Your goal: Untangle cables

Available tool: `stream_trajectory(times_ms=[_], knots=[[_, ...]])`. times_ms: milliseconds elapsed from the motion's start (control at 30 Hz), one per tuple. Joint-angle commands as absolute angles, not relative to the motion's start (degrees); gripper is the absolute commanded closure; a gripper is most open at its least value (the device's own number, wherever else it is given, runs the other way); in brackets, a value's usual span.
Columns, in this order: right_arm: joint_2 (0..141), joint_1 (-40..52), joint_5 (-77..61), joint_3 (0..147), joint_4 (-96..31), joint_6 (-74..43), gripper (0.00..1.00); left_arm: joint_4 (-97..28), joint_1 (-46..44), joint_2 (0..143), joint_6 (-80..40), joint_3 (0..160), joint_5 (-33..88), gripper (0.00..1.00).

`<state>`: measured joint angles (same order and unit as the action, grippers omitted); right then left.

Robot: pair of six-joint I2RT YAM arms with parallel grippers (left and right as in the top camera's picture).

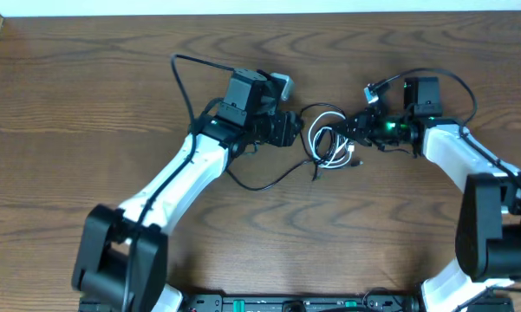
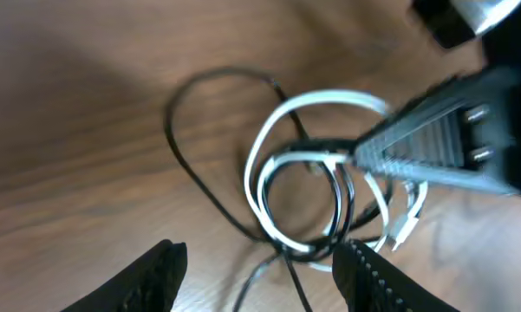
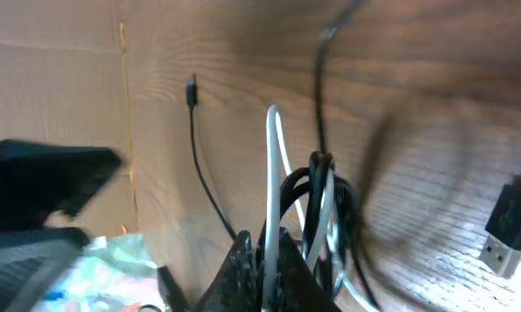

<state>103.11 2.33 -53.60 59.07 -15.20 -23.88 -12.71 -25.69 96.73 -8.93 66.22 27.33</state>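
Overhead, mid-frame: right gripper point(image 1: 357, 130) pinches the tangled cables point(image 1: 328, 143); left gripper point(image 1: 295, 130) is spread just beside them.

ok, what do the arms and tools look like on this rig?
Left arm and right arm: white link shells, black joints, a thick black wire looping off each wrist. Green LED on the right wrist. Left tool and right tool are black, fingers toothed on the inner edge. No sleeves, no readable markings.
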Motion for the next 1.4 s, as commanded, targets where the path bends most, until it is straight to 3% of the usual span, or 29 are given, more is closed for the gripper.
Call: stream_trajectory(times_ms=[0, 267, 567, 733, 867, 1033, 1233, 1267, 1300, 1367], knots=[[100.05, 2.13, -54.37, 59.02, -15.94, -21.12, 0.97, -11.33, -25.36, 103.26, -9.50, 66.50, 38.02, 0.41], [100.07, 2.72, -54.35, 59.02, -17.47, -21.10, 0.98, -1.17, -25.47, 109.16, -9.82, 66.50, 41.32, 0.41], [100.07, 3.97, -53.91, 59.02, -17.82, -21.10, 0.98, 8.88, -28.49, 114.06, -20.73, 66.50, 30.55, 0.42], [100.07, 4.45, -53.89, 59.02, -18.24, -20.88, 0.98, 8.88, -31.70, 115.74, -23.03, 66.50, 18.26, 0.51], [100.07, 4.49, -53.91, 59.02, -18.48, -20.88, 0.98, 8.71, -33.19, 115.77, -23.05, 66.50, 12.16, 0.65], [100.07, 4.51, -53.91, 59.02, -18.96, -20.71, 0.98, 9.19, -34.52, 115.77, -23.03, 66.50, 6.83, 0.73], [100.07, 4.49, -53.89, 59.02, -19.14, -20.71, 0.97, 11.49, -36.67, 117.89, -23.00, 66.50, 2.92, 0.75], [100.07, 4.49, -53.87, 59.02, -19.18, -20.71, 0.97, 11.44, -36.73, 118.32, -22.96, 66.50, 2.59, 0.80], [100.07, 4.49, -52.53, 59.02, -19.75, -20.75, 0.97, 10.35, -36.62, 118.08, -23.03, 66.50, 1.78, 0.93], [100.07, 4.49, -49.10, 59.02, -21.50, -20.75, 0.97, 9.96, -36.12, 116.49, -23.03, 66.50, 1.69, 0.92]])
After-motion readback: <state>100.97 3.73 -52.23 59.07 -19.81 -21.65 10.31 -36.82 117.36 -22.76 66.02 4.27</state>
